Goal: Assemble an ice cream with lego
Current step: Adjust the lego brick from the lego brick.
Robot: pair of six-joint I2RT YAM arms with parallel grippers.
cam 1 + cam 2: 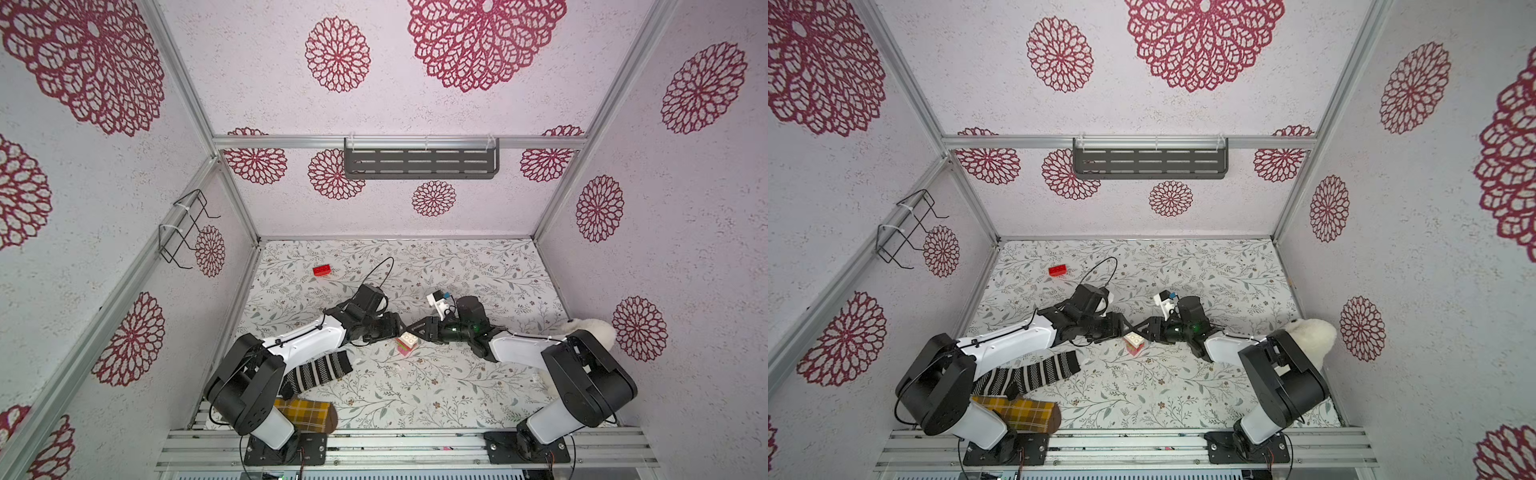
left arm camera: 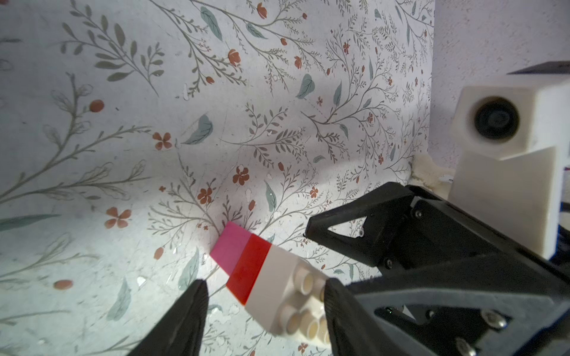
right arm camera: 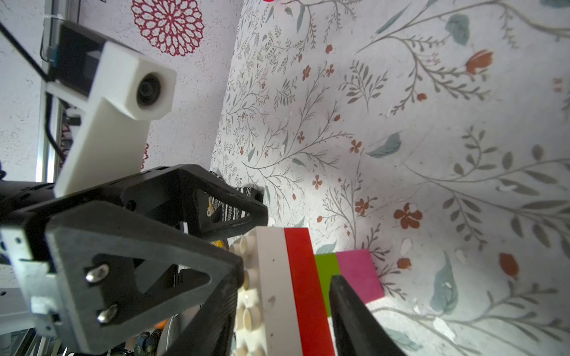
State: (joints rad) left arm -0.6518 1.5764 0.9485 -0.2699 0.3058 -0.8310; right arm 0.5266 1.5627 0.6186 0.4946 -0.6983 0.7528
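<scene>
The ice cream (image 1: 407,344) rests on the floral table mid-scene: a stack with white studded lego on top, then red, then a green and pink stem (image 3: 354,271). My left gripper (image 2: 265,289) is open around its white end. One finger (image 2: 339,308) is at the studs, and the other finger (image 2: 188,314) stands clear of the stack. My right gripper (image 3: 288,274) reaches in from the opposite side, open. One of its fingers (image 3: 222,308) is by the studs, the other (image 3: 354,314) beside the green piece. A loose red lego (image 1: 322,270) lies far back left.
A striped sock (image 1: 320,370) and a yellow plaid sock (image 1: 305,415) lie by the left arm's base. A white plush (image 1: 594,332) sits behind the right arm. A dark shelf (image 1: 419,162) hangs on the back wall and a wire rack (image 1: 187,228) on the left wall.
</scene>
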